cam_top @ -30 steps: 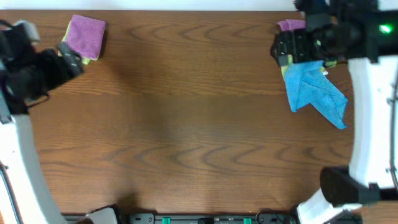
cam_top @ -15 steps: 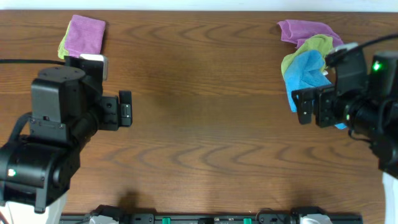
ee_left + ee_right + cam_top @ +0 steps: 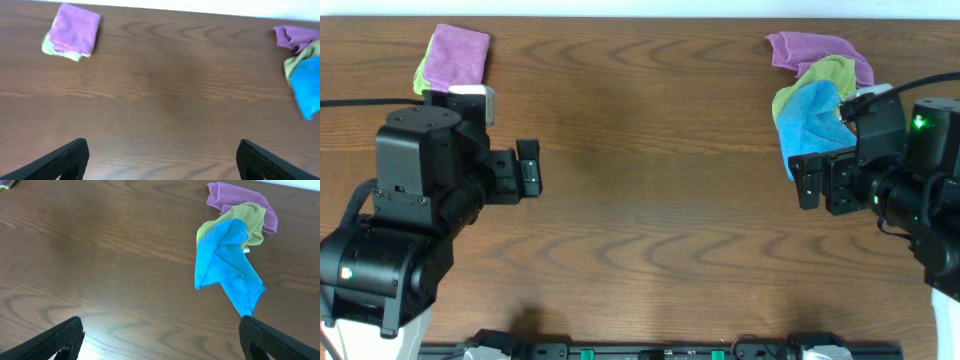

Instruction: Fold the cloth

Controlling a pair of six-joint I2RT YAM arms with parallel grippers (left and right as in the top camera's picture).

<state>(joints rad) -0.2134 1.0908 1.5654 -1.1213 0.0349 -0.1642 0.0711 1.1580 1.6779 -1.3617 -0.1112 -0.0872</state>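
A loose pile of cloths lies at the table's far right: a blue cloth [image 3: 810,122] on top of a green cloth [image 3: 823,76] and a purple cloth [image 3: 798,48]. The right wrist view shows the blue cloth [image 3: 226,265], the green cloth [image 3: 246,219] and the purple cloth [image 3: 227,196]. My right gripper [image 3: 807,178] is open and empty, raised above the table near the blue cloth. My left gripper [image 3: 528,170] is open and empty, raised over the left side. The pile shows at the right edge of the left wrist view [image 3: 306,87].
A folded purple cloth on a folded green cloth [image 3: 455,58] sits at the far left corner, also in the left wrist view [image 3: 74,35]. The wooden table [image 3: 650,180] is bare between the two piles.
The right arm let go of the blue cloth and pulled back from the pile; the blue cloth now lies on it. Both arms shifted above the table and turned somewhat.
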